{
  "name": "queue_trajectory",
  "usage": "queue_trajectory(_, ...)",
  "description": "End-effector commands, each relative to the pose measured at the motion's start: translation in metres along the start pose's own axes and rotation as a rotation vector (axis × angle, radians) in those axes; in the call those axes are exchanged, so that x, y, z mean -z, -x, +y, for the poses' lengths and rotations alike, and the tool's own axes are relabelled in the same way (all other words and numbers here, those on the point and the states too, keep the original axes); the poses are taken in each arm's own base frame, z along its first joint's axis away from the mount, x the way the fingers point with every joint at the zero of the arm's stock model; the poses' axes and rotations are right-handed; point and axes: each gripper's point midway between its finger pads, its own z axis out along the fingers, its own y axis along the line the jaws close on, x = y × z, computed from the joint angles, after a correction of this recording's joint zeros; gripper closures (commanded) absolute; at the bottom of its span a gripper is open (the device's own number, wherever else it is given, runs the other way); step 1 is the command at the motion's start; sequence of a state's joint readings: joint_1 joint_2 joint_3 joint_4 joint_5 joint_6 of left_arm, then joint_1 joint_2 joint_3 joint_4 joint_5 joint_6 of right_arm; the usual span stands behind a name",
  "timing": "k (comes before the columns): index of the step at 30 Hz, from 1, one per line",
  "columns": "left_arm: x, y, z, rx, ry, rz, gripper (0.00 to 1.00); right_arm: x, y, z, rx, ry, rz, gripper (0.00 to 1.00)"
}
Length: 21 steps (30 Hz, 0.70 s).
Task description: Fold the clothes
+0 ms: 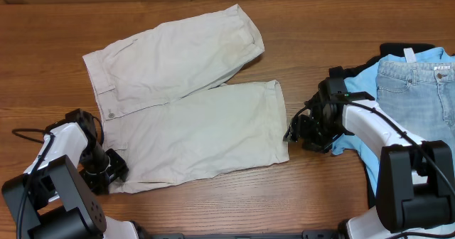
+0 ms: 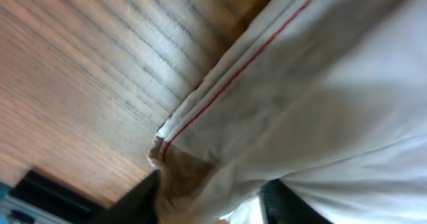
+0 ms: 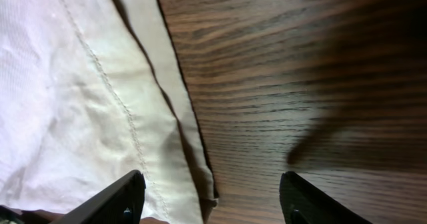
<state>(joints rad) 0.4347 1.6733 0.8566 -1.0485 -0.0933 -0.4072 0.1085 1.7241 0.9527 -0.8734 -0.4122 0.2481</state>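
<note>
**Checking fold setup: shorts flat, both arms at the cloth edges**

Clutter first: jeans (image 1: 419, 97) lie on a blue shirt (image 1: 359, 82) at the right edge of the table (image 1: 320, 25). That pile is apart from the shorts (image 1: 199, 132), with bare wood between them. The right arm crosses over the shirt's left part. Nothing lies on top of the shorts.

Shorts: spread flat, left of table centre. The waistband faces the left edge and both legs run toward the right. One leg angles to the far edge; the other lies nearer the front edge.

Left end effector (image 1: 114, 169): at the front-left corner of the shorts, by the waistband end. In the left wrist view, a bunched cloth corner (image 2: 193, 177) sits between its fingers (image 2: 137, 201). Cannot tell whether they are actually clamped on it or just around it.

Right end effector (image 1: 295, 131): at the hem of the nearer leg, on its right side. Jaws are spread wide in the right wrist view. One finger (image 3: 117, 197) is over the cloth and the other over bare wood, so the hem edge runs between them. It is holding nothing.
</note>
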Motion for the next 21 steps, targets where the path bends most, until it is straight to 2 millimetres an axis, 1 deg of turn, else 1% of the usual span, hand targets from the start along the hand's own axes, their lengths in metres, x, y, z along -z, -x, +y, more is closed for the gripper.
queue_trajectory(1,-0.001,0.004,0.002,-0.003,-0.003,-0.023,0.68,0.003,0.001,0.011,0.031,0.038,-0.002,0.32)
queue_trajectory(2,0.0,0.005,0.001,-0.003,-0.005,-0.026,0.72,0.003,-0.001,0.013,0.033,0.047,0.004,0.32)
queue_trajectory(4,0.003,0.007,-0.001,-0.002,-0.015,-0.027,0.73,0.003,-0.001,0.02,0.096,0.092,0.007,0.33)
queue_trajectory(6,0.01,0.01,-0.004,-0.002,-0.034,-0.029,0.69,0.006,0.005,0.031,0.162,0.142,-0.016,0.4)
queue_trajectory(7,0.014,0.012,-0.006,-0.006,-0.043,-0.031,0.64,0.009,0.01,0.034,0.172,0.146,-0.035,0.43)
queue_trajectory(8,0.021,0.014,-0.009,-0.012,-0.057,-0.035,0.61,0.012,0.016,0.038,0.183,0.152,-0.055,0.43)
queue_trajectory(9,0.029,0.017,-0.011,-0.023,-0.071,-0.04,0.55,0.018,0.025,0.043,0.195,0.16,-0.084,0.44)
queue_trajectory(10,0.039,0.022,-0.014,-0.036,-0.087,-0.05,0.51,0.024,0.032,0.049,0.208,0.167,-0.109,0.48)
queue_trajectory(12,0.057,0.031,-0.017,-0.044,-0.103,-0.077,0.49,0.038,0.048,0.061,0.235,0.181,-0.162,0.48)
queue_trajectory(13,0.07,0.037,-0.02,-0.043,-0.119,-0.1,0.47,0.046,0.058,0.068,0.255,0.191,-0.199,0.45)
queue_trajectory(14,0.08,0.041,-0.023,-0.046,-0.14,-0.115,0.45,0.052,0.065,0.074,0.272,0.199,-0.229,0.44)
queue_trajectory(16,0.1,0.049,-0.039,-0.088,-0.229,-0.148,0.45,0.062,0.08,0.085,0.306,0.215,-0.292,0.43)
queue_trajectory(18,0.116,0.052,-0.061,-0.163,-0.334,-0.177,0.46,0.066,0.093,0.087,0.297,0.207,-0.35,0.43)
queue_trajectory(19,0.12,0.052,-0.07,-0.198,-0.371,-0.188,0.5,0.065,0.099,0.085,0.28,0.191,-0.367,0.49)
queue_trajectory(20,0.122,0.052,-0.079,-0.231,-0.395,-0.2,0.56,0.063,0.103,0.082,0.268,0.179,-0.379,0.58)
queue_trajectory(21,0.122,0.052,-0.085,-0.258,-0.399,-0.213,0.65,0.06,0.106,0.08,0.257,0.169,-0.381,0.65)
